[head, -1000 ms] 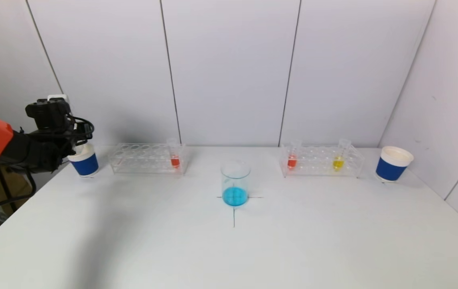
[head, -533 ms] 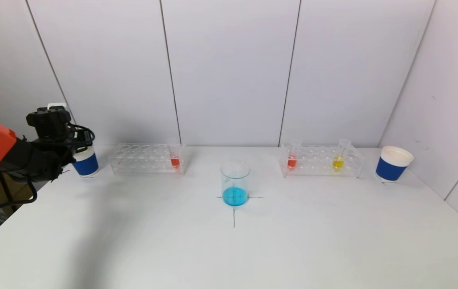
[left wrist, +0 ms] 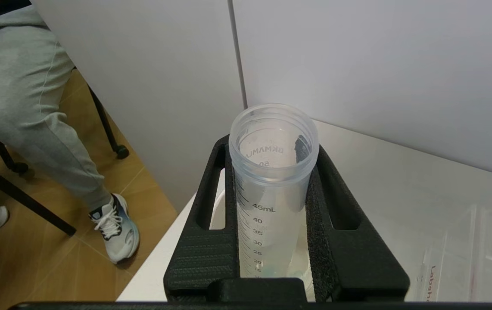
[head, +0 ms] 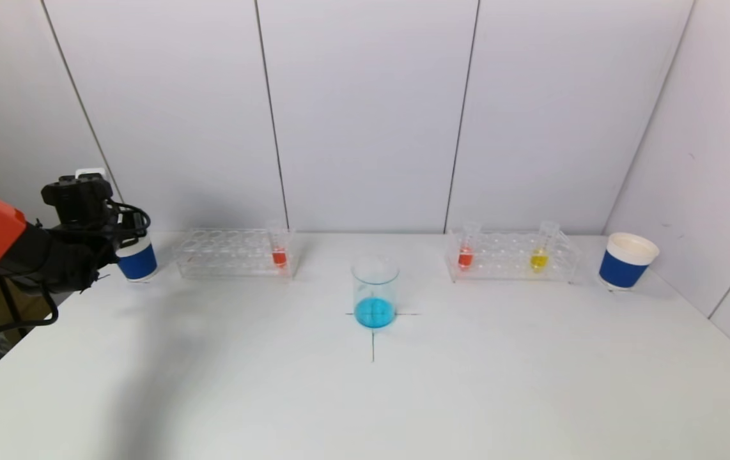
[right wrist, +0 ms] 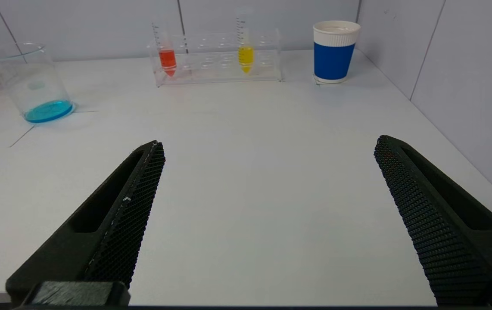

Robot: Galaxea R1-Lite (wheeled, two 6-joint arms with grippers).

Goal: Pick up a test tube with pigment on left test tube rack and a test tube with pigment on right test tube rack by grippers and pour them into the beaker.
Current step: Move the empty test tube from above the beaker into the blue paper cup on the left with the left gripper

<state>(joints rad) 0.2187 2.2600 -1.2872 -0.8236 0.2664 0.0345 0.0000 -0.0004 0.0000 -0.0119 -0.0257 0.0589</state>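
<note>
From the head view, the left gripper [head: 106, 239] sits over the blue cup [head: 137, 260] at the counter's [head: 365, 396] far left corner, its grasp hidden. The left wrist view shows its fingers [left wrist: 205, 241] clamped on an empty test tube [left wrist: 272, 181]. Only the right wrist view shows the right gripper [right wrist: 267, 206], fingers wide apart, near the counter's front edge. The beaker [head: 374, 291] holds blue liquid at mid-counter.

The left gripper [head: 106, 246] has sunk slightly, seemingly nearer the blue cup [head: 137, 260].
</note>
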